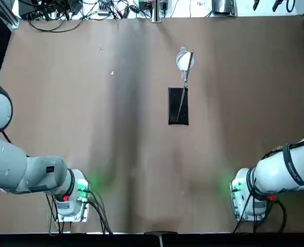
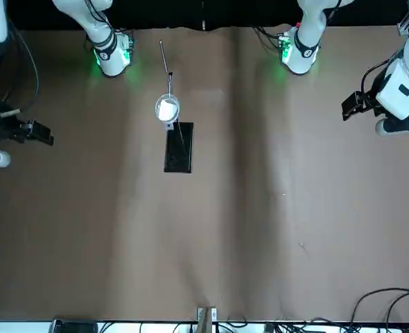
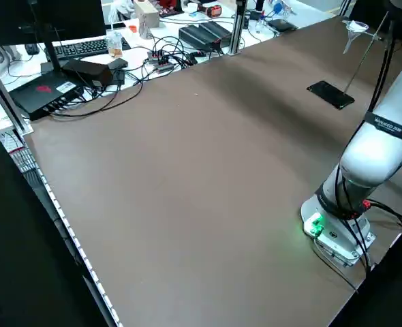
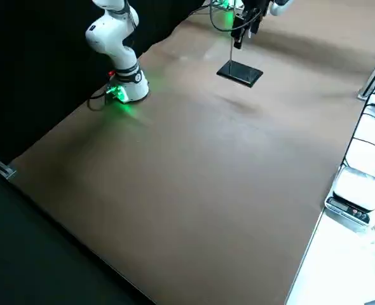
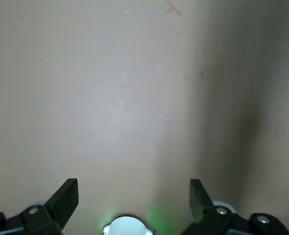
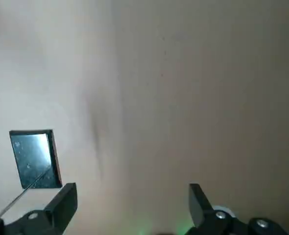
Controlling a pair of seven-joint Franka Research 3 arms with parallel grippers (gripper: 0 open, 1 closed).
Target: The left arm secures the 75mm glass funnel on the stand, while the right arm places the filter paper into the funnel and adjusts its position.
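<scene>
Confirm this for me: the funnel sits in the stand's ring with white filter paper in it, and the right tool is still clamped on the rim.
One thing is wrong: nothing grips the rim. The glass funnel does sit in the stand ring with the filter paper inside, but the front view shows the right tool off at the table's side, and its wrist view shows it open and empty.

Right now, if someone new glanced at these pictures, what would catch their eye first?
Probably the stand, alone near the middle of the brown table, its ring holding the glass funnel with white filter paper inside. Next, the green-lit bases of the left arm and right arm at the near edge. Both arms are pulled back to the sides, left gripper and right gripper open and empty.
</scene>
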